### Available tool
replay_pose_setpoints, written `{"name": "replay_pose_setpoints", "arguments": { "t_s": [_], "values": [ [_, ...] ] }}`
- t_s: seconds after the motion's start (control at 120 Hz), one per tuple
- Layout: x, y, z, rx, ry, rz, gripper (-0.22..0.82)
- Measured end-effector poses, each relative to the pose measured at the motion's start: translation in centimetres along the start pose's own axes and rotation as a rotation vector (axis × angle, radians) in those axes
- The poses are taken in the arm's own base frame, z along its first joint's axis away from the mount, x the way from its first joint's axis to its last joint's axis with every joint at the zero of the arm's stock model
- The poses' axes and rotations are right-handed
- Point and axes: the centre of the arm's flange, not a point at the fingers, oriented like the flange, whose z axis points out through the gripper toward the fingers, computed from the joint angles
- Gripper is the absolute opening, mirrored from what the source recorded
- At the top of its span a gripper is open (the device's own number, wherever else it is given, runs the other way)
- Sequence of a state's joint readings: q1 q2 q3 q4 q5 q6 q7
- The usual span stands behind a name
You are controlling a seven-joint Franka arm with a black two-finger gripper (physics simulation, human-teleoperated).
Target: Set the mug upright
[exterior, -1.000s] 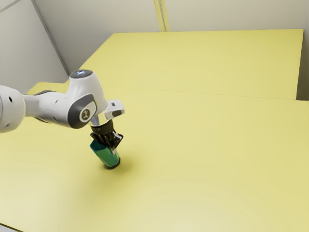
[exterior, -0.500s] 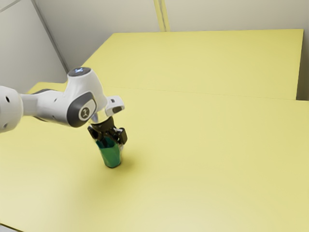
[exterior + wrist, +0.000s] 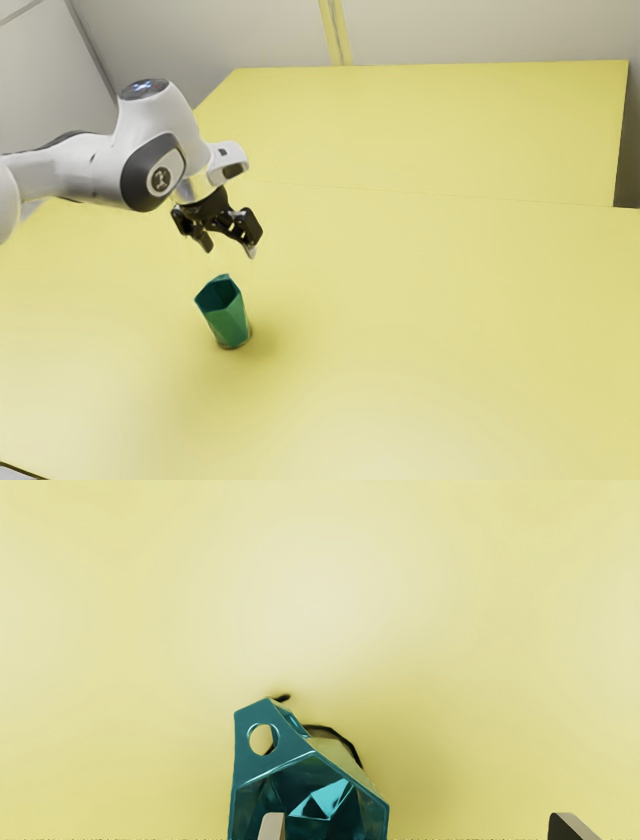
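Observation:
My gripper hangs in the air above the mug, its fingers spread and nothing held between them. The teal-green faceted mug stands on its base on the table, mouth upward, at the exterior view's lower left. In the wrist view the mug shows its open rim, dark inside and a handle with a round hole. The gripper is open there, one fingertip overlapping the view of the mug's mouth and the other well off to its side.
The yellow table stretches toward the exterior view's right. A second yellow surface lies behind it, against a pale wall.
The gripper has let go of the mug and risen above it, fingers now spread. Tilted a second ago, the mug has come upright on its base.

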State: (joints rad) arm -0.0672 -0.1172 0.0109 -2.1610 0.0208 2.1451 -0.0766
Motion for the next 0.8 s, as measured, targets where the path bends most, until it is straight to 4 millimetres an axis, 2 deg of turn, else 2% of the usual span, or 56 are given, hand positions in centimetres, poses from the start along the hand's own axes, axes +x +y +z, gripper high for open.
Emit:
{"name": "replay_pose_setpoints", "arguments": {
  "t_s": [0.217, 0.35, 0.8],
  "values": [
    [2.7, -0.2, -4.3, 0.006, -0.061, -0.010, 0.58],
    [3.1, -0.1, -5.8, 0.011, -0.099, -0.012, 0.59],
    [5.0, -0.3, -13.5, 0.013, -0.090, -0.018, 0.59]
  ]
}}
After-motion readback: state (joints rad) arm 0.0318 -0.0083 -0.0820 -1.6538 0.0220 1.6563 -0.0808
